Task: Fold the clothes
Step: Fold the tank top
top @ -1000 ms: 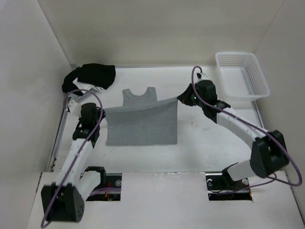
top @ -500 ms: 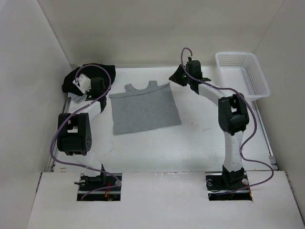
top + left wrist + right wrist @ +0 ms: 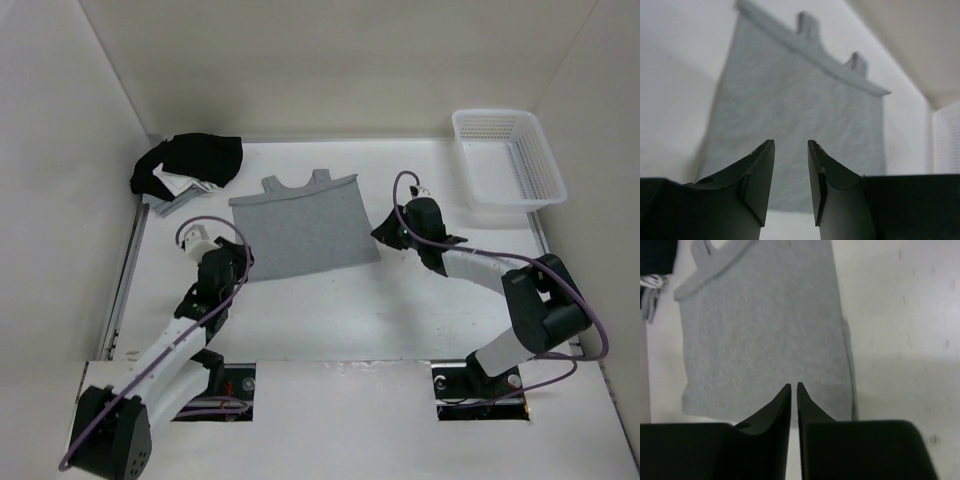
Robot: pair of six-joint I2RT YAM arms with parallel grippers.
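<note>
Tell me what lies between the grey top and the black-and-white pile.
Only bare table separates grey top from pile, in the top view.

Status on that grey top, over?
Left tool open, empty. Right tool nearly shut, empty. Grey top folded over, flat, ungripped. Dark pile apart, far left.

3 cams, all aimed at the grey top (image 3: pixel 300 225).
Top ext cam: fixed, high, behind the arm bases, looks down + fwd over the whole table. The grey top sits mid-frame and small, basket (image 3: pixel 508 160) off to its right, dark pile (image 3: pixel 190 160) past its left strap. L wrist cam: low + close at the top's near-left hem, looks along the cloth twd the straps, L gripper (image 3: pixel 790 142) filling frame bottom. R wrist cam: also low, over the near-right hem, looks steeply down, R gripper (image 3: pixel 794 385) at frame bottom. Shared: all 3 see the grey top; R wrist + top ext both catch the dark pile.
</note>
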